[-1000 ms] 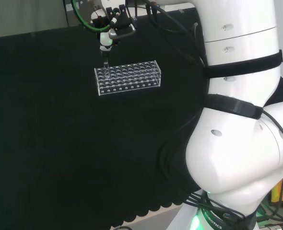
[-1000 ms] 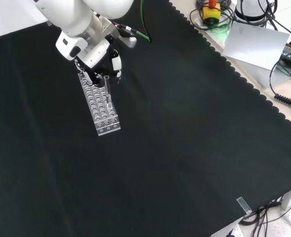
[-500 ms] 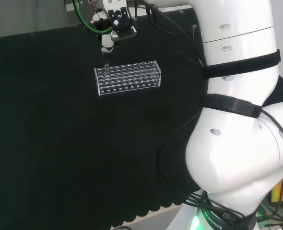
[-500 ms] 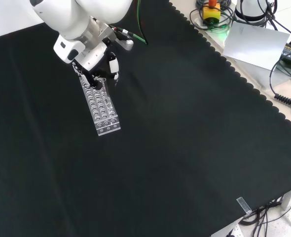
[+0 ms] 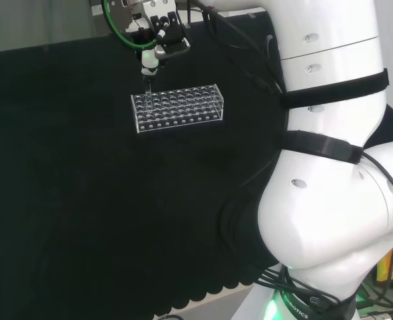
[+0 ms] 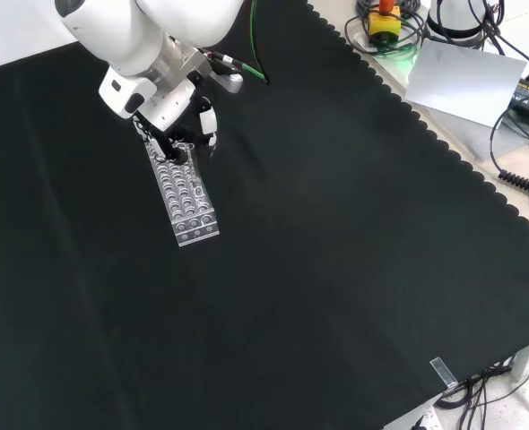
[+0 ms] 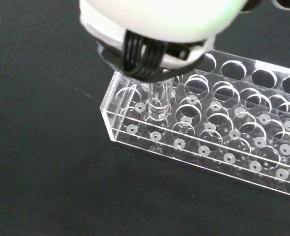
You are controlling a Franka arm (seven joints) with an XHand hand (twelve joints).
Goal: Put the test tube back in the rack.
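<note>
The test tube (image 7: 158, 101) stands upright with its lower end already down in a hole at the corner end of the clear rack (image 7: 218, 140), so the main step looks largely done, though it does not seem fully seated. The hand (image 5: 154, 48) sits above the rack's end at about 11 o'clock from the rack's middle in the head view, its fingers curled and pinching the tube's top. What is left, by my judgement, is to lower the tube the rest of the way, let go and lift clear of the desk (image 6: 336, 269).
</note>
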